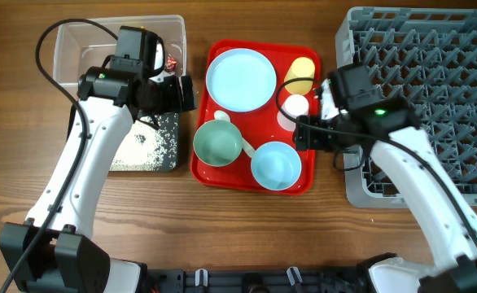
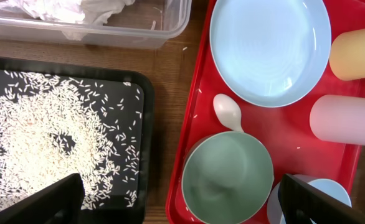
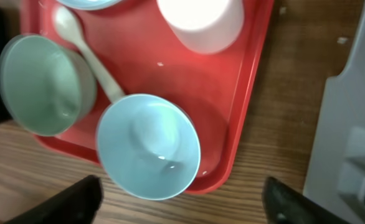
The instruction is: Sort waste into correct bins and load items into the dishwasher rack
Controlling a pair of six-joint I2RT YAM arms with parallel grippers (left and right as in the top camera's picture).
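L gripper (image 1: 185, 92) hangs left of centre in the overhead view, over the strip of table btw the black tray (image 1: 173, 159) and the red tray (image 1: 237, 172). Its fingers (image 2: 42, 202) are spread wide w/ nothing btw them. R gripper (image 1: 305, 133) sits over the red tray's right side, just beside the whitish cup (image 1: 294, 108). Its fingers (image 3: 64, 202) are spread wide too, nothing held, w/ the blue bowl (image 3: 148, 146) right below them.

Waste: rice (image 2: 45, 140) lies scattered across the black tray, mid-left of frame, plus a few stray grains on the red tray. A white tissue (image 2: 64, 9) lies in the clear tub (image 1: 67, 49), upper left. A small dark red wrapper (image 1: 171, 60) shows at the tub's right end.

Dishes all sit on the red tray, centre frame. The plate (image 1: 241, 79) is at the tray's upper left and the yellow cup (image 1: 302, 75) at its upper right, w/ the whitish cup just below that. The green bowl (image 1: 216, 142) is lower left and the blue bowl lower right. The spoon (image 1: 222, 116) lies w/ its head btw plate and green bowl, handle running toward the blue bowl.

The rack (image 1: 434, 98) fills the right of frame, near the red tray w/ bare table btw them.
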